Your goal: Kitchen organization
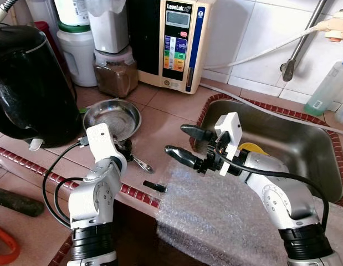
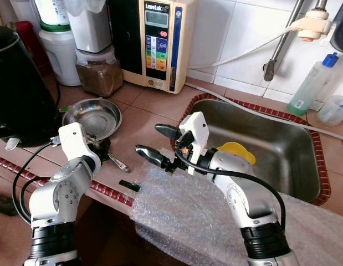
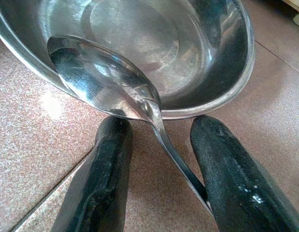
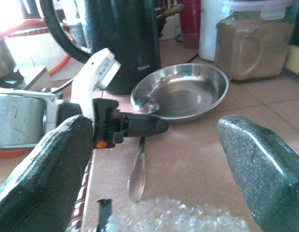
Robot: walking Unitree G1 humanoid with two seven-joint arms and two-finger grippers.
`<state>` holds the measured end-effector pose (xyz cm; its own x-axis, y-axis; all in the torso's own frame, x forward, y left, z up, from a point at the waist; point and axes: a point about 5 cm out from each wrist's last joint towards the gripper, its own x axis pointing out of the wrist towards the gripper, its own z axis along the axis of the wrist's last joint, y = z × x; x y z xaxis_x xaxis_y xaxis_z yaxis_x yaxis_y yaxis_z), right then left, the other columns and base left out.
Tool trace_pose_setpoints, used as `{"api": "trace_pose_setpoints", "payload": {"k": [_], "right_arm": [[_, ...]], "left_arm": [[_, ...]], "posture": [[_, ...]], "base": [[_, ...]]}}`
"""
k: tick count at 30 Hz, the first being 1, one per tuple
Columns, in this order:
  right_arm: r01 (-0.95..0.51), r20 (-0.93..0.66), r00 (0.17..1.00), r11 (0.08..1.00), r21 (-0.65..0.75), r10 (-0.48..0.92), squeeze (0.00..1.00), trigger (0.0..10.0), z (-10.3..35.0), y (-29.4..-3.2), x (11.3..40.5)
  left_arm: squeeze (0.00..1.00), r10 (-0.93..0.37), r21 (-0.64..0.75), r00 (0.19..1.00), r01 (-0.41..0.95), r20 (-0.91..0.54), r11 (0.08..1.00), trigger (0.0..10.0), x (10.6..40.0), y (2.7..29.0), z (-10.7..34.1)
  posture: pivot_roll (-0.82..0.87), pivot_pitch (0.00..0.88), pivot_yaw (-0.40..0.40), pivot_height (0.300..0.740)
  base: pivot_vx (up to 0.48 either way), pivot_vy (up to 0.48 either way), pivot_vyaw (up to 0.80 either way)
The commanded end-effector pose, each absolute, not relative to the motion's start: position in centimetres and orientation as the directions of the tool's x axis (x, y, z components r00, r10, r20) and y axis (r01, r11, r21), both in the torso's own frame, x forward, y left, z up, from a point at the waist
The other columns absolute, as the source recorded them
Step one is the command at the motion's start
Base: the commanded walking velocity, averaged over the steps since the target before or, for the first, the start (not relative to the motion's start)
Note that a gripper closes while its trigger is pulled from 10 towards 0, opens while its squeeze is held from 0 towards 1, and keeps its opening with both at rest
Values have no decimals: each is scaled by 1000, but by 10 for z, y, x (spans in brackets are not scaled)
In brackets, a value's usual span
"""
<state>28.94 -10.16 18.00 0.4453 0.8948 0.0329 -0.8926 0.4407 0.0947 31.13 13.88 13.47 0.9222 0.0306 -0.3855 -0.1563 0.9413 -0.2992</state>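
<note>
A shallow steel bowl [image 1: 112, 117] sits on the tiled counter to the right of the black kettle. A steel spoon [image 3: 106, 82] leans with its scoop on the bowl's near rim, and its handle [image 1: 141, 163] lies on the counter toward me. My left gripper [image 3: 161, 133] is low at the bowl's front edge, open, with a black finger on each side of the spoon handle. My right gripper [image 1: 185, 144] hovers open above the counter by the sink's left rim, pointing at the bowl [image 4: 180, 92] and holding nothing.
A black kettle [image 1: 27, 88] stands at the left, with a jar of brown powder [image 1: 116, 72] and a water ionizer [image 1: 174, 44] behind the bowl. The steel sink [image 1: 293, 144] holds a yellow item [image 1: 251, 148]. Bubble wrap [image 1: 215, 210] and a small black piece [image 1: 154, 186] lie on the front edge.
</note>
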Motion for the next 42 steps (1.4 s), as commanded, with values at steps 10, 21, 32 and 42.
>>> {"api": "trace_pose_setpoints", "payload": {"k": [10,21,32,42], "right_arm": [[-920,45,382,375,115,923,0,10000,189,-101,278],[-928,65,351,337,162,934,0,10000,193,-101,275],[-917,80,375,357,176,924,0,10000,197,-106,279],[-912,72,388,370,178,919,0,10000,197,-108,281]], "left_arm": [[0,5,-228,939,-89,-345,970,0,318,129,148],[0,-98,-202,959,45,-264,978,0,316,115,159],[0,-159,-107,977,144,-141,984,0,321,106,175],[0,-208,-340,941,110,-266,934,0,314,103,161]], "posture": [[-53,48,-19,740],[-51,48,-22,740],[-55,40,-26,740],[-52,36,-31,740]], "base": [[0,0,0],[0,0,0],[0,0,0],[0,0,0]]}}
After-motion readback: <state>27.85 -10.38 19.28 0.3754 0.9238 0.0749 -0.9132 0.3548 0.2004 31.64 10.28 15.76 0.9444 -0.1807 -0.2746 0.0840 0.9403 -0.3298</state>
